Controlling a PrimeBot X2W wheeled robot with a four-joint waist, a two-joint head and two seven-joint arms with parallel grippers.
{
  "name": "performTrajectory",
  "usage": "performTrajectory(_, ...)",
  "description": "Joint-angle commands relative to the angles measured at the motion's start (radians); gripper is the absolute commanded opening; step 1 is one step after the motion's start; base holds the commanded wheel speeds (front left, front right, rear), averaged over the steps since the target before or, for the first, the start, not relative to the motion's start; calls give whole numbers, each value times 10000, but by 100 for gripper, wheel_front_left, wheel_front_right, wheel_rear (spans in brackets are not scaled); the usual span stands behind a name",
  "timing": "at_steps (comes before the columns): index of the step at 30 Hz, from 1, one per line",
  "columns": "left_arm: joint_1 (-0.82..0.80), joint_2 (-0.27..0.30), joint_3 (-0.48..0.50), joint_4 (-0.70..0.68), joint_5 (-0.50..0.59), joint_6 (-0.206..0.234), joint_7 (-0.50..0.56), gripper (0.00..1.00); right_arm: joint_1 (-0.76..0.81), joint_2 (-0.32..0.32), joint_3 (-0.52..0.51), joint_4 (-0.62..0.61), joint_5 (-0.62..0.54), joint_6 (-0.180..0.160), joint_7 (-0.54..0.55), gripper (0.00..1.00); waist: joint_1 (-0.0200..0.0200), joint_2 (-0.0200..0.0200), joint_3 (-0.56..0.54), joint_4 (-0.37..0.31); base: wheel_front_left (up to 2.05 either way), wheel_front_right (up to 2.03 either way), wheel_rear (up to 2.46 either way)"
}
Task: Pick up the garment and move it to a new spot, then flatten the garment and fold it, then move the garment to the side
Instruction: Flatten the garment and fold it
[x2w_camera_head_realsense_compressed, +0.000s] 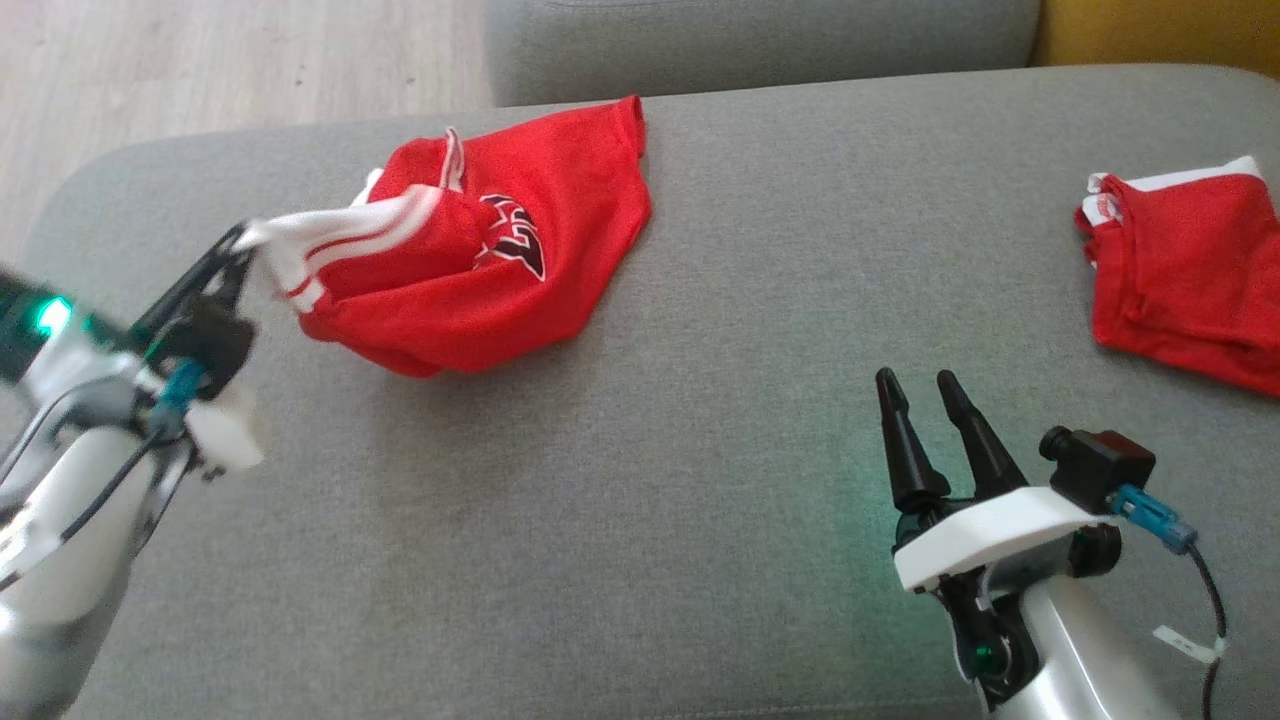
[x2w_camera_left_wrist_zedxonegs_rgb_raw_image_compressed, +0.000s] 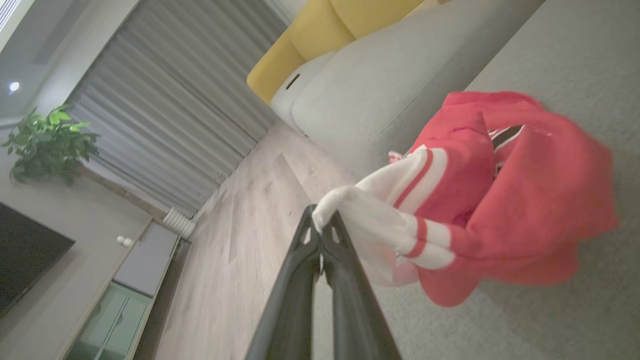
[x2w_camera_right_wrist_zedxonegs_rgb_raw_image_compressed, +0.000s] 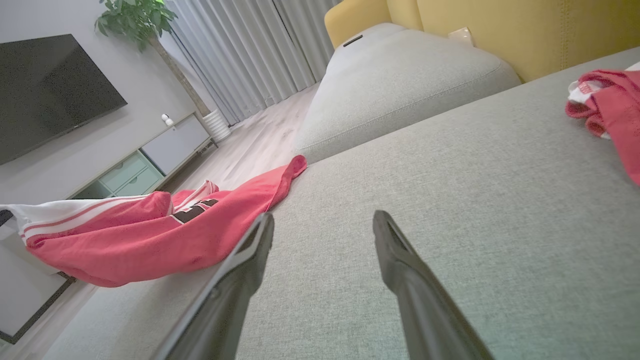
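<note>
Right tool (x2w_camera_head_realsense_compressed: 915, 378) wide, empty; left tool (x2w_camera_head_realsense_compressed: 240, 240) clamps garment (x2w_camera_head_realsense_compressed: 560, 230) by white trim; second garment (x2w_camera_head_realsense_compressed: 1190, 270) well apart: two total.

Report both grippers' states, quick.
Left gripper: shut on the white striped edge of the red garment.
Right gripper: open, holding nothing.

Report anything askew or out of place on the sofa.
The red garment lies bunched in a heap at the far left of the cushion, one corner reaching its back edge. Its white striped band is stretched out by the left gripper, jaws shut on it. A second red garment sits folded at the right.
</note>
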Motion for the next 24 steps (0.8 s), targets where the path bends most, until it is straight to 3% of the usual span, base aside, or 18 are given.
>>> performTrajectory(1, -258, 614, 714, -118, -240, 281, -49, 0, -201, -11, 168, -373, -83, 44, 60, 100, 2, 0, -25, 42, 0, 0, 0)
performTrajectory(9, 1620, 305, 1332, -339, -1260, 1282, -49, 0, 101, -10, -22, -594, -180, 44, 268, 100, 2, 0, -26, 114, 0, 0, 0)
performTrajectory(16, 2669, -268, 1536, -396, -1888, 1800, -36, 0, 246, -10, -148, -764, -277, 44, 422, 100, 2, 0, -61, 259, 0, 0, 0)
performTrajectory(17, 2799, -370, 1533, -402, -1973, 1836, -26, 31, 258, -10, -170, -791, -291, 44, 449, 100, 2, 0, -77, 291, 0, 0, 0)
performTrajectory(18, 2898, -460, 1542, -411, -2042, 1890, -27, 83, 268, -10, -189, -817, -304, 44, 475, 100, 2, 0, -94, 324, 0, 0, 0)
performTrajectory(19, 2981, -547, 1563, -440, -2108, 1952, -28, 100, 277, -10, -201, -842, -318, 44, 500, 100, 2, 0, -112, 352, 0, 0, 0)
performTrajectory(24, 3302, -998, 1895, -1043, -2433, 2434, -42, 100, 382, -10, -297, -985, -359, 44, 567, 100, 2, 0, -240, 536, 0, 0, 0)
